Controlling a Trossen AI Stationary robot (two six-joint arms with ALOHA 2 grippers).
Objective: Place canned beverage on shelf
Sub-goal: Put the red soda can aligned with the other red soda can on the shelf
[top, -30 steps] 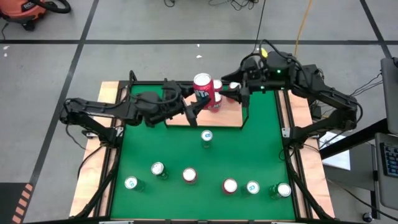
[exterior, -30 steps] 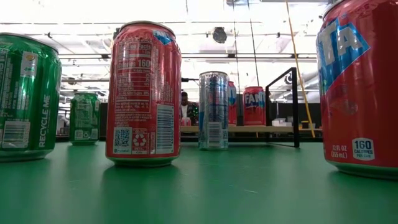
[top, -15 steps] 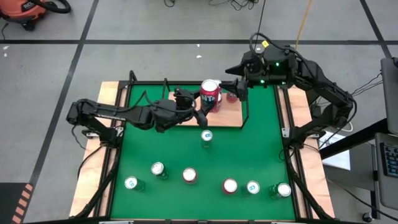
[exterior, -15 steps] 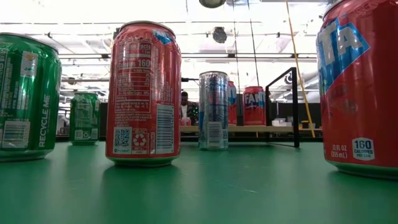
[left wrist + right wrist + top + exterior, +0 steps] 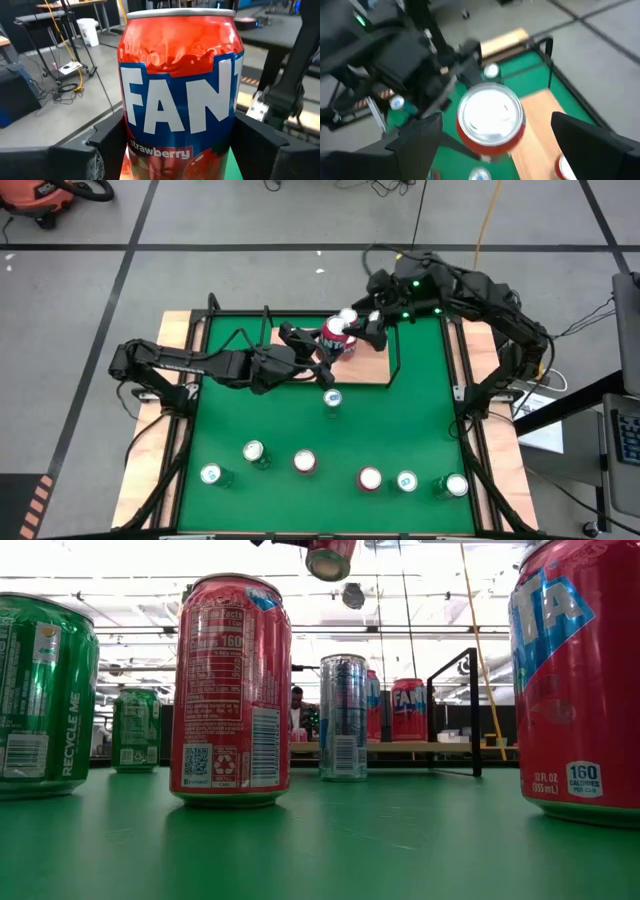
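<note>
My left gripper (image 5: 322, 352) clasped the red Fanta can (image 5: 338, 338), lifted over the shelf (image 5: 300, 372) at upper centre of the high view. My right gripper (image 5: 492, 145) hovered spread above it. I judged lowering it upright best.

Left gripper (image 5: 318, 352) fingers clamped around something, right gripper (image 5: 362, 332) fingers spread, facing it.

Grey concrete floor (image 5: 250, 280) crossed by dark lines fills the upper frame; an orange shop vacuum (image 5: 40, 195) sits upper left, an orange cable (image 5: 487, 215) upper right, bright ceiling lights (image 5: 150, 560) overhead in the low view
</note>
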